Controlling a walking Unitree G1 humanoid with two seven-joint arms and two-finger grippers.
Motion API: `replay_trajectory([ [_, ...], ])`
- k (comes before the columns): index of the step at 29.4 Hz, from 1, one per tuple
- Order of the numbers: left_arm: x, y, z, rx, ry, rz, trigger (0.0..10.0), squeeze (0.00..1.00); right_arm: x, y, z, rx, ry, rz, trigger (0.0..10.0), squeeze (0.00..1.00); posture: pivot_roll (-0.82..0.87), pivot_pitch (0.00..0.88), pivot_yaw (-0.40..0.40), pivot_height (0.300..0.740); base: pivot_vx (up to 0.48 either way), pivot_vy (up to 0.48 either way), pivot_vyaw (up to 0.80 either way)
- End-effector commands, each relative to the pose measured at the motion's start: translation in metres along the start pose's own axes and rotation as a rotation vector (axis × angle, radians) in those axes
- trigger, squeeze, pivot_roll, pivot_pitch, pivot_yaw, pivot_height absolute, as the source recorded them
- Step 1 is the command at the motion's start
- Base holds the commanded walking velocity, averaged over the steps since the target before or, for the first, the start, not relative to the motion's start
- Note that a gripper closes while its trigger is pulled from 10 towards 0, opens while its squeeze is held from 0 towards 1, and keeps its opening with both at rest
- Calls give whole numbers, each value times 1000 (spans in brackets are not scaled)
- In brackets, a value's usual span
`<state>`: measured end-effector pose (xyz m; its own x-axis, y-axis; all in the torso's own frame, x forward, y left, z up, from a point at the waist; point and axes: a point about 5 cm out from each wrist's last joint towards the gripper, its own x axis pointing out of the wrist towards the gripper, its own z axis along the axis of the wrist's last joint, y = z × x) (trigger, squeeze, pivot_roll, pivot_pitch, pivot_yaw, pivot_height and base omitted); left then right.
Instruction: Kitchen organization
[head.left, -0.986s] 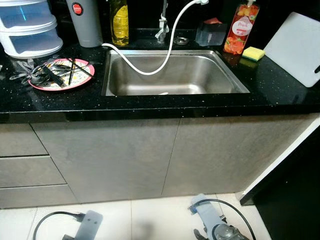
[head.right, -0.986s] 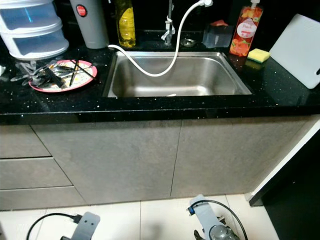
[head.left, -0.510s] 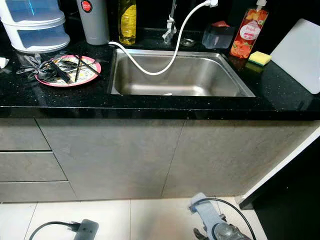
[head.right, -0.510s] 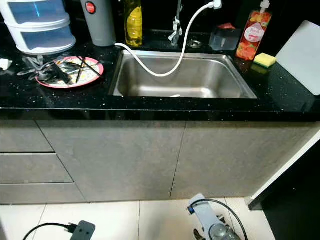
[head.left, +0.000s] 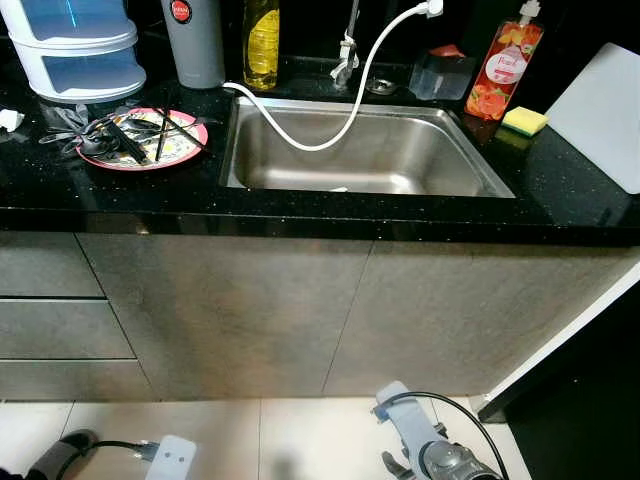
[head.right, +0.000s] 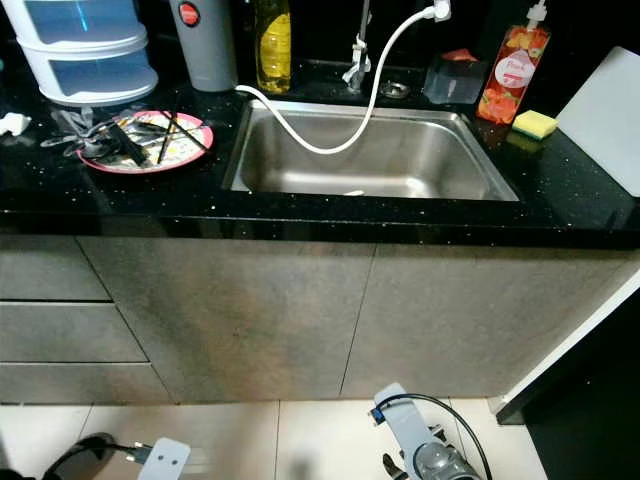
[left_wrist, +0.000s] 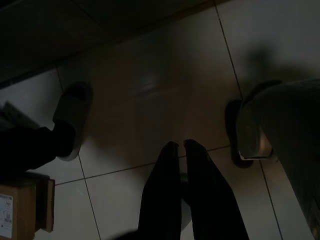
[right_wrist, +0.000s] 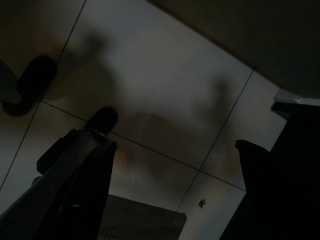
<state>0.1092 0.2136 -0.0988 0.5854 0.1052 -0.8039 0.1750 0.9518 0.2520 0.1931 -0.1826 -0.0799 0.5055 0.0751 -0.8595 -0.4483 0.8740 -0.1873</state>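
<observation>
**Black speckled bench, steel sink, both arms low**

Black stone forms the bench (head.left: 560, 190), with a steel sink (head.left: 362, 150) set into it. A white hose (head.left: 340, 120) loops from the tap into the basin. Left of the sink sits a pink plate (head.left: 145, 140) heaped with dark utensils (head.left: 105, 140). Behind it stand a white drawer unit (head.left: 75, 45), a grey flask (head.left: 195, 40) and a yellow bottle (head.left: 262, 40). Right of the sink stand a red soap bottle (head.left: 502, 65), a yellow sponge (head.left: 526, 120) and a white board (head.left: 605, 115). Grey cabinets (head.left: 300, 310) fill the front below. Both arms hang over the tiled floor (left_wrist: 165, 85). The left claw (left_wrist: 180, 146) has its fingers together, holding nothing; the right claw (right_wrist: 170, 150) has its fingers wide apart.
</observation>
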Motion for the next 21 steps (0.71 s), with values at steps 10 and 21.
replay_trajectory([
  [10, 0, -3, -2, 30, 11, -29, 10000, 0, -1, -6, -4, 43, 9, -28, 10000, 0, 301, 0, -58, 740, 0, 0, 0],
  [21, 0, -5, -2, 62, 11, -45, 10000, 0, -1, -1, -5, 29, 11, -14, 10000, 0, 311, 0, -59, 740, 0, 0, 0],
])
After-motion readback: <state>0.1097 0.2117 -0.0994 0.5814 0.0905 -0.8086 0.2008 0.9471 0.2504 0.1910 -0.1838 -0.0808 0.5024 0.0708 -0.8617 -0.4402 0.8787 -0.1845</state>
